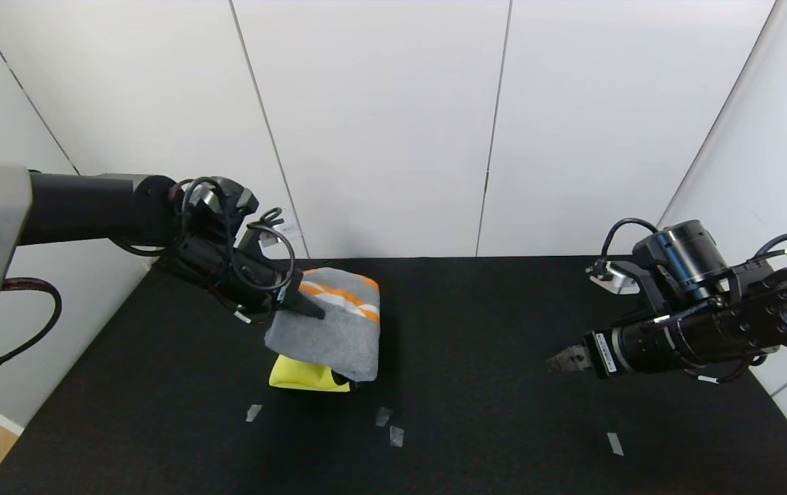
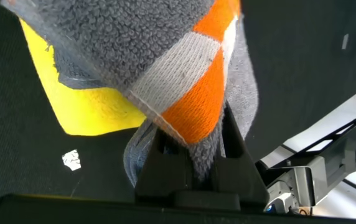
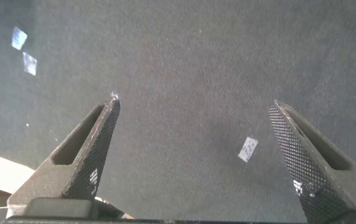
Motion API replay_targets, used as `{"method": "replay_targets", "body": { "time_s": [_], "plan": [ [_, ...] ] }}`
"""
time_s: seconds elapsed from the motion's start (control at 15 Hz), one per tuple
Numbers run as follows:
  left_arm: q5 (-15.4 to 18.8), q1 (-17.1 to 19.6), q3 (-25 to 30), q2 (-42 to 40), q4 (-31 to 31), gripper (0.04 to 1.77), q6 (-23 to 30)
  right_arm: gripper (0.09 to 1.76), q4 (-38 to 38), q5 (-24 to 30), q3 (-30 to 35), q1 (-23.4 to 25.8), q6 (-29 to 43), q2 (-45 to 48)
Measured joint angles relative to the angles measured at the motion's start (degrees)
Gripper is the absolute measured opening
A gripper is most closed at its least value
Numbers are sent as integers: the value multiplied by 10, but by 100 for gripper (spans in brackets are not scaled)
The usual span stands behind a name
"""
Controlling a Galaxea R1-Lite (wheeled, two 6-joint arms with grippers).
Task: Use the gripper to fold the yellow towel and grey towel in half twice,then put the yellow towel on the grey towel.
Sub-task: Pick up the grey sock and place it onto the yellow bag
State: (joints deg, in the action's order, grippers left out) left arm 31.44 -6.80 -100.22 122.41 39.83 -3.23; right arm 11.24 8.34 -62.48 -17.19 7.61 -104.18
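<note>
The grey towel point(image 1: 331, 323) is held up off the black table point(image 1: 490, 385) by the left gripper point(image 1: 304, 306), left of the table's middle. It is folded into a thick pad, and its orange-and-white band point(image 1: 342, 295) runs across the upper part, toward the back wall. The left gripper's fingers are closed on the towel's left edge; in the left wrist view the cloth point(image 2: 165, 68) is seen bunched between the two dark fingers point(image 2: 165, 168), with the orange band point(image 2: 196, 99) draped right over them.

The yellow towel point(image 1: 304, 377) lies on the table under the lower edge of the grey towel, so only its front strip is seen from the head camera (the rest is covered). Whether the two towels touch cannot be told. In the left wrist view the yellow towel point(image 2: 72, 99) is seen lying flat on the table beneath the hanging grey cloth.

The right gripper point(image 1: 567, 360) is held low over the right half of the table, well apart from both towels. Its fingers point(image 3: 88, 155) are spread wide with nothing between them, only bare table below.

Small pieces of pale tape point(image 1: 253, 412) are stuck on the table near its front edge, one in front of the yellow towel and others point(image 1: 390, 426) a little to the right.
</note>
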Motion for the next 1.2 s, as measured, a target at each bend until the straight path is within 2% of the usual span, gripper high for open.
{"method": "replay_targets", "body": {
  "time_s": [0.47, 0.8, 1.0, 1.2],
  "plan": [
    [2, 11, 100, 22, -104, 21, -1, 171, -1, 0, 14, 1, 0, 5],
    [-1, 14, 115, 41, -108, 21, 0, 171, -14, 1, 23, 3, 0, 7],
    [-3, 17, 116, 44, -107, 70, -1, 171, -44, 4, 35, 1, 0, 7],
    [-10, 19, 113, 32, -104, 102, -4, 171, -46, 4, 43, 0, 0, 8]
  ]
}}
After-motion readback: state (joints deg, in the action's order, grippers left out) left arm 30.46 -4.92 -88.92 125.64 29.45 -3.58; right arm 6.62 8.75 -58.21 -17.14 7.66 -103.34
